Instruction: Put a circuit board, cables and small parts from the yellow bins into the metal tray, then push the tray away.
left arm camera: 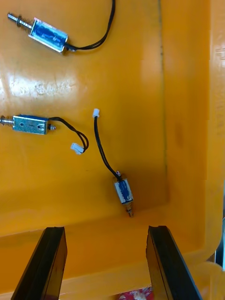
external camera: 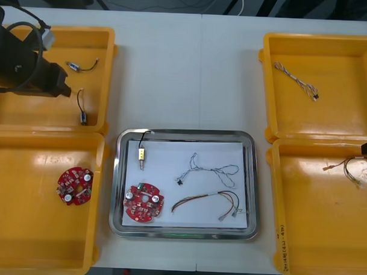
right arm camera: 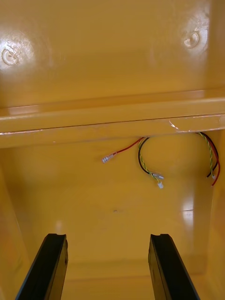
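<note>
The metal tray (external camera: 120, 171) in the middle of the table holds a red circuit board (external camera: 144, 203), a small metal part (external camera: 141, 155) on a black lead, a blue and white cable (external camera: 207, 170) and a red and yellow cable (external camera: 206, 201). My left gripper (external camera: 57, 85) hangs over the far left yellow bin (external camera: 108, 62). It is open (left arm camera: 107, 262), with a small metal part (left arm camera: 124, 192) just beyond its fingers. My right gripper (right arm camera: 108, 267) is open and holds nothing. It is over the near right bin (external camera: 278, 195), short of a red and yellow cable (right arm camera: 152, 161).
Two more small metal parts (left arm camera: 48, 35) (left arm camera: 30, 124) lie in the far left bin. A second circuit board (external camera: 74, 185) sits in the near left bin (external camera: 23, 240). A twisted cable (external camera: 297, 81) lies in the far right bin (external camera: 267, 74).
</note>
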Controlling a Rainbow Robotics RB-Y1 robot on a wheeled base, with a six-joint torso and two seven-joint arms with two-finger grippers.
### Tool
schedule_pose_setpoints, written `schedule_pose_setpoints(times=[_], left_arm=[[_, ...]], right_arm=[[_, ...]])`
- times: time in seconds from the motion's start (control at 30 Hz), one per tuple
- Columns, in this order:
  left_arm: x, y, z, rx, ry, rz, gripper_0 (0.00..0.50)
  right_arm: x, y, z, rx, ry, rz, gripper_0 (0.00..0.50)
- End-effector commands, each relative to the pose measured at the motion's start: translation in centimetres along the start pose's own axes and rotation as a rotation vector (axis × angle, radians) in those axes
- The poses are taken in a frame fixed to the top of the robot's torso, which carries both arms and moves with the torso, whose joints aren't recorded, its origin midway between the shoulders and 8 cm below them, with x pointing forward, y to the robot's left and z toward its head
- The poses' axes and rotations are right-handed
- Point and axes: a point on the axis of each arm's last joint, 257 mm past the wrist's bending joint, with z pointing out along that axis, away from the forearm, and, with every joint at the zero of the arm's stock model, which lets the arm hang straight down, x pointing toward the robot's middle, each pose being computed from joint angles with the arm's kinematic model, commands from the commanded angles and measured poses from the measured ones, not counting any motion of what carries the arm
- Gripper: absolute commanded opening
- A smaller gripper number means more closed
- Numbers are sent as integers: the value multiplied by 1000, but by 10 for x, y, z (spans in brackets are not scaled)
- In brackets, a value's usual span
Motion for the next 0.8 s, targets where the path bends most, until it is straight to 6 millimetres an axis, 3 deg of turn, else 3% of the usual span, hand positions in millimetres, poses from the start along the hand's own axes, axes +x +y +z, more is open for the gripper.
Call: schedule_pose_setpoints(times=[0.03,0.47,0.8], left_arm=[[12,-14,17,-30,9,-38,500],[36,-20,53,-55,37,-59,500],[30,-18,71,-21,15,-132,500]], right_arm=[[-8,-12,-18,32,-40,-30,500],[-8,-11,-18,28,-40,-28,500],[-7,-10,-18,25,-39,-26,500]])
